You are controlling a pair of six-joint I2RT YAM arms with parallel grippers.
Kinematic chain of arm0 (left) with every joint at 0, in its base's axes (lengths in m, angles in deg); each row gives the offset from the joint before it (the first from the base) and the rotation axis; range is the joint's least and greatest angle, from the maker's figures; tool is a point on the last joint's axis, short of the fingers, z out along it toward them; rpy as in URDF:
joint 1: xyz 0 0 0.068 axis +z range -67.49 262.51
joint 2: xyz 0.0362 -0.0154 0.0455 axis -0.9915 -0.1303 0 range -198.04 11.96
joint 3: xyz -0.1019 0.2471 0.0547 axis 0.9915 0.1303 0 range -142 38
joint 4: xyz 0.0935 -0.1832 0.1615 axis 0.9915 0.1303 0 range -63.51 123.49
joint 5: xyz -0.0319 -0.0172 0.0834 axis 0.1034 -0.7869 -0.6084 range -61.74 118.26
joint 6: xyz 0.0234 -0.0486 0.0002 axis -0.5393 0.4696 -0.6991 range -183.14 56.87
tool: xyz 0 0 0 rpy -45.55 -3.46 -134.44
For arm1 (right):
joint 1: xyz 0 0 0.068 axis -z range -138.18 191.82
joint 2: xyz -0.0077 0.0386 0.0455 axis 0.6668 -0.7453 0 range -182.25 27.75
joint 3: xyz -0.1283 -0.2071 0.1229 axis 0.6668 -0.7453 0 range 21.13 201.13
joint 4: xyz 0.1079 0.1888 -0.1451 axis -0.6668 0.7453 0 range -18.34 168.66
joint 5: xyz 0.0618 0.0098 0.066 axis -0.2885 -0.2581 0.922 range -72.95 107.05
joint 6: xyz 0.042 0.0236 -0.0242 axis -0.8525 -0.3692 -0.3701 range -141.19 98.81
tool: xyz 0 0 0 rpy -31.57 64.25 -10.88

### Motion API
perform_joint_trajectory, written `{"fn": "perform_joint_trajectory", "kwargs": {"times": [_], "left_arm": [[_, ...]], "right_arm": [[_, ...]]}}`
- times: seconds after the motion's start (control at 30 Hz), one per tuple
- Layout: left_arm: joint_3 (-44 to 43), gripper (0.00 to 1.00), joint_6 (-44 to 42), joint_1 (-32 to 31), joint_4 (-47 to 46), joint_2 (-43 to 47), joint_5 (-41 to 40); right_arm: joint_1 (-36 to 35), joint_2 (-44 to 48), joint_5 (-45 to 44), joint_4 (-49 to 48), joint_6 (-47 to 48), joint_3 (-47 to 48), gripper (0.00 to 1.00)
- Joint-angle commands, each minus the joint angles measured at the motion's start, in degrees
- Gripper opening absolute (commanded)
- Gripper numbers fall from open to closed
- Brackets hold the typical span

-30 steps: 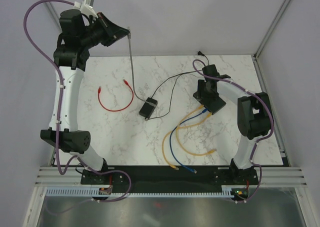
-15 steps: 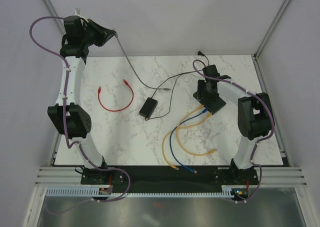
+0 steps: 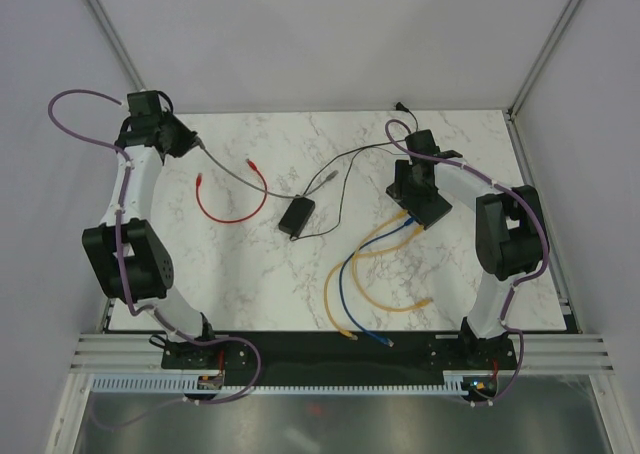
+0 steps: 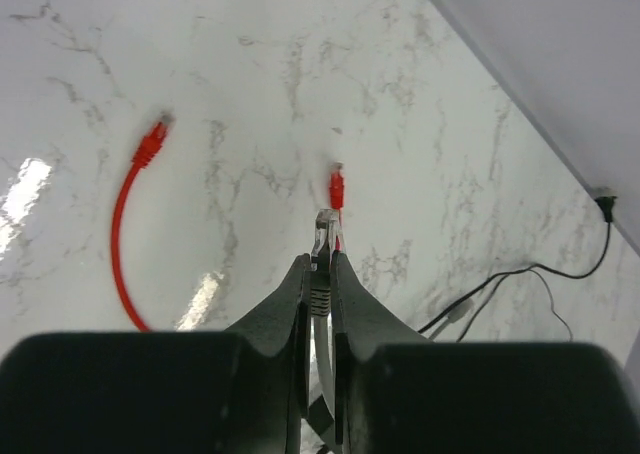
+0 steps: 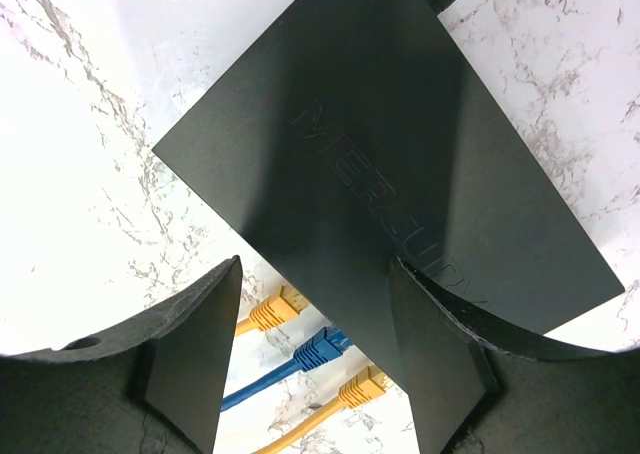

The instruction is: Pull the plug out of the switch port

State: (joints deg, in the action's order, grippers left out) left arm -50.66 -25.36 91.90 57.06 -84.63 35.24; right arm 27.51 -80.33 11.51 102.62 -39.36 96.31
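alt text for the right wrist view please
A flat black switch lies diagonally on the white marble table, seen from above between the two open black fingers of the right gripper. A blue plug flanked by two yellow plugs meets its lower edge.

Bright cables on grey-veined white marble

The glossy white marble-patterned table top (image 3: 250, 274) has fine grey veins. The flat matte black switch box (image 5: 400, 144) bears faint black-on-black lettering. Beside it are two yellow plugs (image 5: 272, 312) and one blue plug (image 5: 318, 351). Elsewhere are a looped red cable (image 3: 225, 217) and a thin grey cable (image 3: 240, 176).
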Motion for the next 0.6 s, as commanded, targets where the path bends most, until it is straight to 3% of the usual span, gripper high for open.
{"fn": "perform_joint_trajectory", "kwargs": {"times": [0.0, 0.27, 0.47, 0.57], "left_arm": [[-0.2, 0.02, -11.4, 1.1, 2.0, 0.1, -6.7], [-0.5, 0.02, -24.1, 2.7, 3.4, -3.5, -13.3], [2.3, 0.02, -25.5, 5.1, 3.3, -5.7, -14.1], [2.4, 0.02, -25.3, 5.6, 3.4, -7.2, -10.9]], "right_arm": [[-0.2, -3.6, 4.9, 5.8, -1.0, -2.9, 0.69], [-0.3, -4.0, 4.9, 5.6, -0.9, -3.3, 0.70], [-0.3, -4.1, 4.8, 5.7, -1.0, -3.2, 0.70], [-0.3, -3.6, 4.8, 5.7, -1.0, -3.3, 0.70]]}}
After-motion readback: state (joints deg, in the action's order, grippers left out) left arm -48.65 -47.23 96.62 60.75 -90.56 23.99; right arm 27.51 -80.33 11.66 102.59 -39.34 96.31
